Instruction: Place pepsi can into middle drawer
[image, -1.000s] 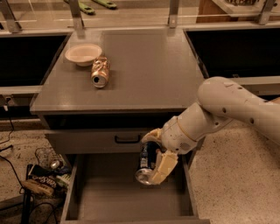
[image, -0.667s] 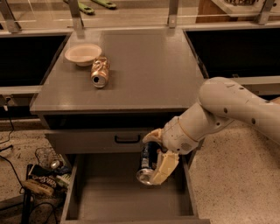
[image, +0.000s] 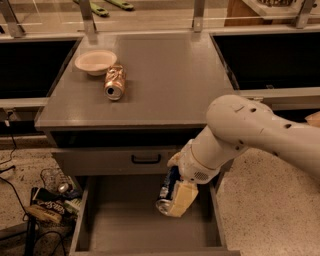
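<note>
Turned a little from before: gripper (image: 173, 198) tight around pepsi can (image: 165, 191) over grey middle drawer (image: 125, 220), speckled floor (image: 260, 212) alongside.

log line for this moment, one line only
phase: placing | gripper: shut on pepsi can, over open middle drawer | can: tilted, not released | cabinet top: gold can, bowl

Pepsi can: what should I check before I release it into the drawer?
1. Hold: the gripper is shut on the pepsi can: ok.
2. Access: the drawer is open: ok.
3. Position: the pepsi can is over the drawer floor, right of centre: ok.
4. Contact: the pepsi can rests on the floor: cannot tell.
5. Pose: the pepsi can is upright: not ok, tilted.
6. Clearance: the gold can and the bowl sit away on the cabinet top: ok.
</note>
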